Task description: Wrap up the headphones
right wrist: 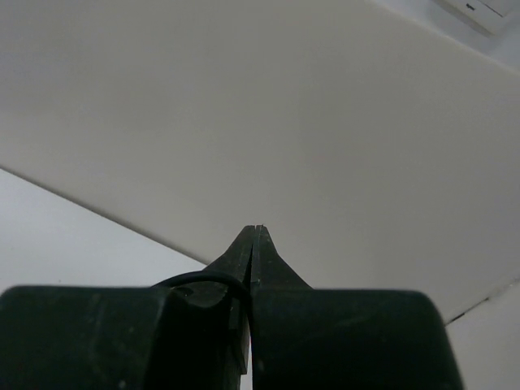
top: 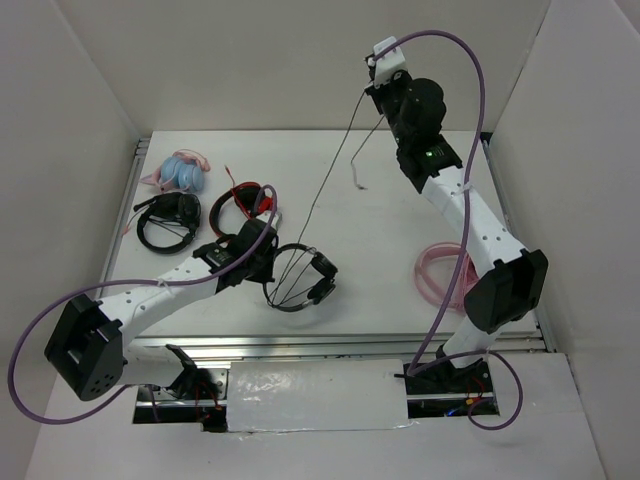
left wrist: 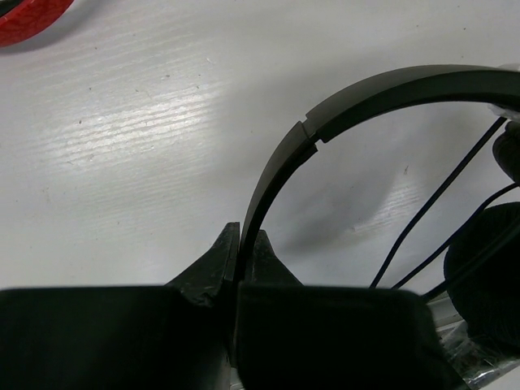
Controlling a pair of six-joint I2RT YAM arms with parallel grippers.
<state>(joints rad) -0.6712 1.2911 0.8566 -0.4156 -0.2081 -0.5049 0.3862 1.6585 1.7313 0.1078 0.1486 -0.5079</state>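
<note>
Left gripper (top: 270,266) is sitting mid-left in the top view, clamping the headphones (left wrist: 276,175). Right gripper (right wrist: 254,236) is hanging raised at upper right, pinching the cable (right wrist: 207,277).

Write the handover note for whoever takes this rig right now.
Grip: left gripper has its jaws shut on the headband of the headphones, mid-table. The right gripper, raised high, has its jaws shut on the cable, which runs taut up from the headphones.
Done: a few cable strands appear to cross the headband.
Left: wind the remaining cable on; its free end hangs below the right gripper.
</note>
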